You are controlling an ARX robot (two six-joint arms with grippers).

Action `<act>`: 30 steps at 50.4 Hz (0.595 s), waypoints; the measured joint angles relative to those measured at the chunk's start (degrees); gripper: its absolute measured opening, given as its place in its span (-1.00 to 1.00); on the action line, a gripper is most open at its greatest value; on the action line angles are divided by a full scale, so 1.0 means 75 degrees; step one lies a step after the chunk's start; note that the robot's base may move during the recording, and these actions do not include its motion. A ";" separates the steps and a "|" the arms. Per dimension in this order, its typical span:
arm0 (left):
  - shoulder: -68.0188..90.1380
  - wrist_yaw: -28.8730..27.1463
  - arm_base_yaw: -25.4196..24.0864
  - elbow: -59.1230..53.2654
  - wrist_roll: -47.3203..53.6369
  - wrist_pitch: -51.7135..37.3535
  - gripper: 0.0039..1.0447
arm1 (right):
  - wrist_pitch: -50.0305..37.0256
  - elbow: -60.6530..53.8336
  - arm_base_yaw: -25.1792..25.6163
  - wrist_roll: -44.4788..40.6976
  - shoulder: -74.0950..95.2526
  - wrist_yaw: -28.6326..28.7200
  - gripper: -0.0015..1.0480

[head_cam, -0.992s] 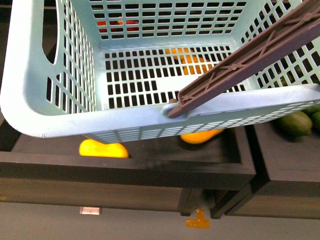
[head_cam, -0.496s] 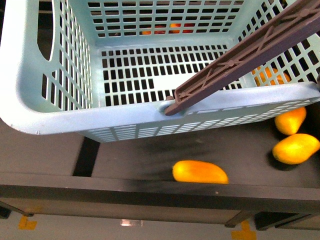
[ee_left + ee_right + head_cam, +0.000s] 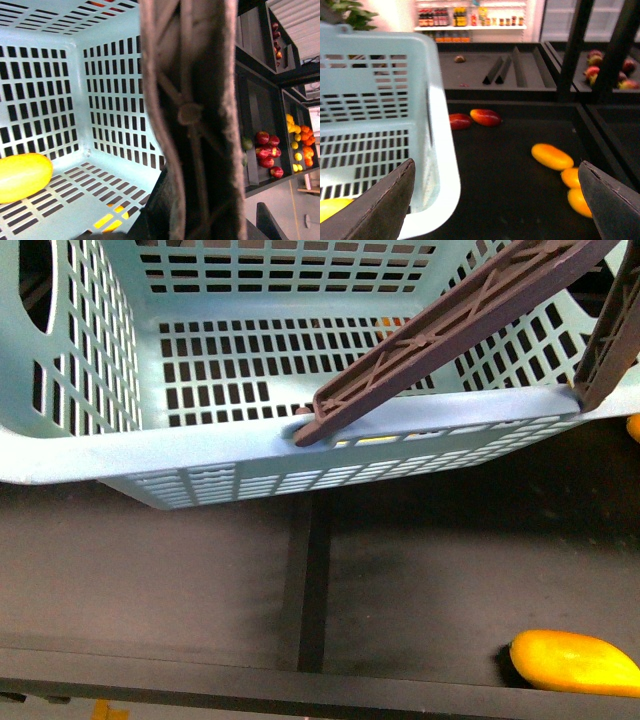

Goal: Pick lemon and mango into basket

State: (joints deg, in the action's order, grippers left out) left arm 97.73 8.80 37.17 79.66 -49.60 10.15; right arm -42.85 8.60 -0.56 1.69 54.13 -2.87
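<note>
Basket (image 3: 200, 455) fills the upper half of the front view, its brown handle (image 3: 450, 325) raised at upper right. Lemon (image 3: 22, 176) lies on the basket floor. One mango (image 3: 575, 662) sits lower right on the dark shelf (image 3: 150, 570). Right claw (image 3: 495, 165) is spread wide and empty. Left claw grips the handle.

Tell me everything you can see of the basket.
The basket is light-blue rectangular plastic with slotted grid walls and floor and an oval hand hole in one end wall. Its brown ribbed handle pivots on the long rim and is swung up across the opening. It appears to hang slightly tilted above the dark shelf. One yellow fruit lies on its floor. The left claw holds the handle.
</note>
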 joint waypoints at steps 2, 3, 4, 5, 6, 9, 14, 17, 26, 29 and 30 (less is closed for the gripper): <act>0.0003 0.0012 0.0012 0.0003 0.0052 0.0000 -0.92 | 0.1918 0.0624 0.0006 0.0711 -0.0073 -0.1119 0.83; 0.0009 0.0023 0.0015 0.0003 0.0067 0.0000 -0.92 | 0.2640 0.0903 0.0111 0.1142 -0.0061 -0.1530 0.83; 0.0012 0.0050 0.0029 0.0003 0.0052 0.0000 -0.92 | 0.3573 0.1271 0.0350 0.1547 0.0015 -0.1903 0.83; 0.0012 0.0073 0.0038 0.0003 0.0023 0.0000 -0.92 | 0.4089 0.1463 0.0551 0.1839 0.0079 -0.1926 0.83; 0.0012 0.0105 0.0047 0.0003 0.0003 0.0000 -0.92 | 0.4689 0.1655 0.0880 0.2212 0.0195 -0.1824 0.83; 0.0012 0.0154 0.0070 0.0003 0.0003 0.0000 -0.92 | 0.5126 0.1778 0.1684 0.2716 0.0729 -0.1303 0.83; 0.0012 0.0259 0.0152 0.0006 -0.0006 -0.0003 -0.92 | 0.4925 0.2040 0.3016 0.3229 0.2159 -0.0595 0.83; 0.0012 0.0321 0.0175 0.0006 -0.0061 0.0000 -0.92 | 0.4616 0.2194 0.3640 0.3337 0.3083 -0.0510 0.83; 0.0012 0.0143 0.0131 0.0006 -0.0073 0.0000 -0.92 | 0.3069 0.2579 0.4928 0.2996 0.6161 0.0111 0.83; 0.0012 0.0117 0.0122 0.0006 -0.0070 0.0000 -0.92 | 0.2637 0.2736 0.5205 0.2707 0.7064 0.0207 0.83; 0.0012 0.0117 0.0122 0.0006 -0.0070 0.0000 -0.92 | 0.2597 0.2766 0.5237 0.2669 0.7175 0.0207 0.83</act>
State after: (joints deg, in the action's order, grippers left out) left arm 97.82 9.67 38.09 79.70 -50.13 10.15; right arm -23.38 29.34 38.72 21.71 107.94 -1.32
